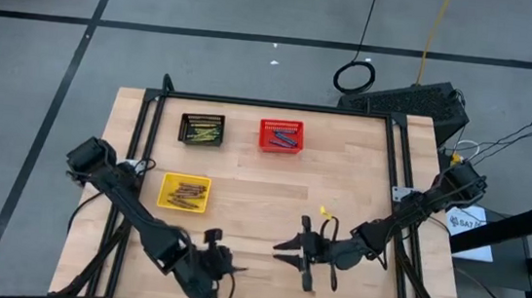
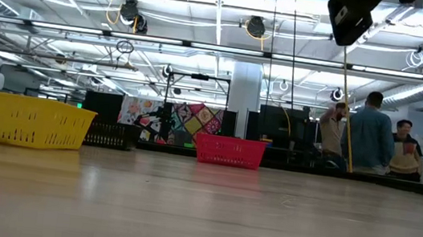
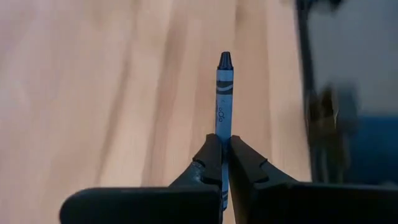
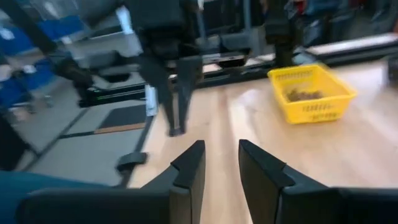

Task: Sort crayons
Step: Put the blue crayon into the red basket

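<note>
A blue crayon (image 3: 224, 93) with a dark tip sticks out from between the fingers of my left gripper (image 3: 224, 163), which is shut on it above the wooden table's near middle (image 1: 233, 268). My right gripper (image 1: 287, 251) hovers just to the right of it, open, with nothing between its fingers (image 4: 221, 163). Brown crayons (image 1: 184, 194) lie in the yellow basket (image 1: 165, 201). Yellow-green crayons (image 1: 204, 131) lie in the black basket (image 1: 187, 120), and blue ones (image 1: 283, 139) in the red basket (image 1: 266, 125). My left gripper pinches the blue crayon's rear part (image 3: 224, 140) between its two fingers. The crayon runs along the fingers, and most of its length with the pointed tip (image 3: 225, 59) reaches out ahead of them. It is lifted clear of the table, slanting down toward the wood.
The three baskets stand on the far and left parts of the table: the yellow one (image 2: 21, 121), the black one (image 2: 117, 134) and the red one (image 2: 229, 150). Bare wood (image 1: 342, 176) lies between them and the grippers. People stand in the room beyond the far edge (image 2: 367, 138).
</note>
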